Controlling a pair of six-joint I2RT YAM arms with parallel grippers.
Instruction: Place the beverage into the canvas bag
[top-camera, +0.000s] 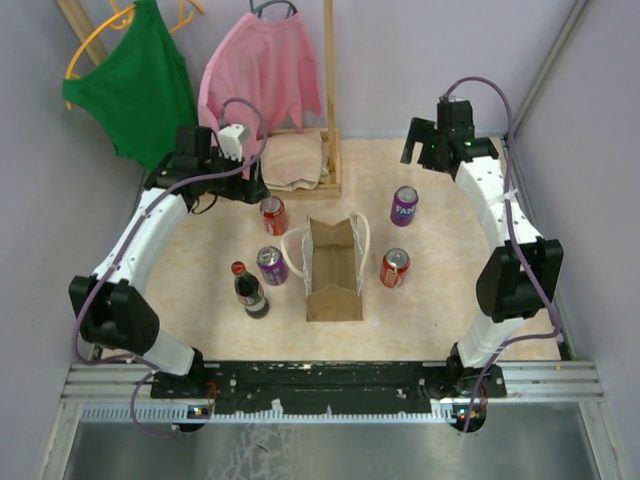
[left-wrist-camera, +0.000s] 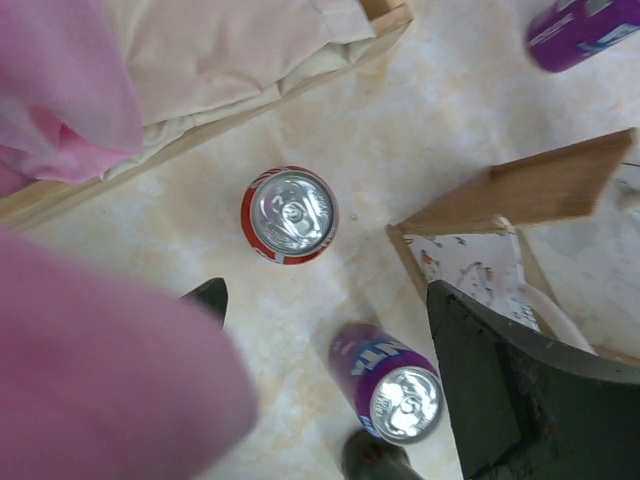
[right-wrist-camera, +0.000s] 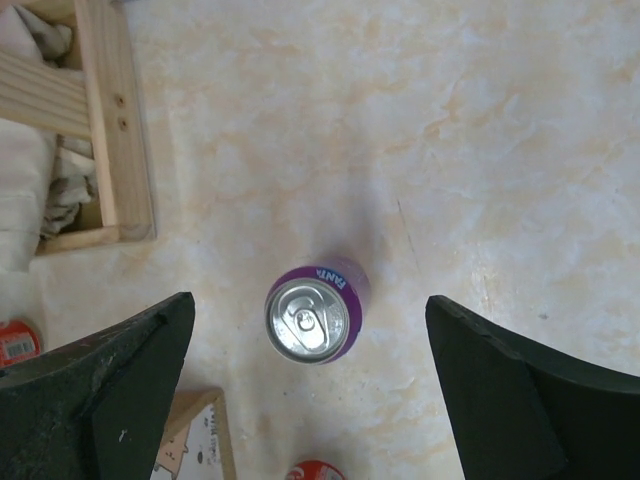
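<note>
The tan canvas bag (top-camera: 333, 268) stands upright and open mid-table, with white rope handles. Around it stand a red can (top-camera: 273, 214), a purple can (top-camera: 271, 265), a dark cola bottle (top-camera: 249, 290), a second purple can (top-camera: 404, 205) and a second red can (top-camera: 394, 267). My left gripper (top-camera: 248, 188) is open and empty, high above the red can (left-wrist-camera: 289, 215) and purple can (left-wrist-camera: 390, 382); the bag's rim (left-wrist-camera: 520, 195) shows to its right. My right gripper (top-camera: 425, 150) is open and empty, with the second purple can (right-wrist-camera: 315, 312) below, between its fingers.
A wooden rack (top-camera: 332, 150) with folded beige cloth (top-camera: 298, 162) stands at the back. A pink shirt (top-camera: 262, 70) and a green shirt (top-camera: 140, 80) hang there. Pink fabric (left-wrist-camera: 100, 370) blurs across the left wrist view and hides most of the left finger (left-wrist-camera: 208, 297).
</note>
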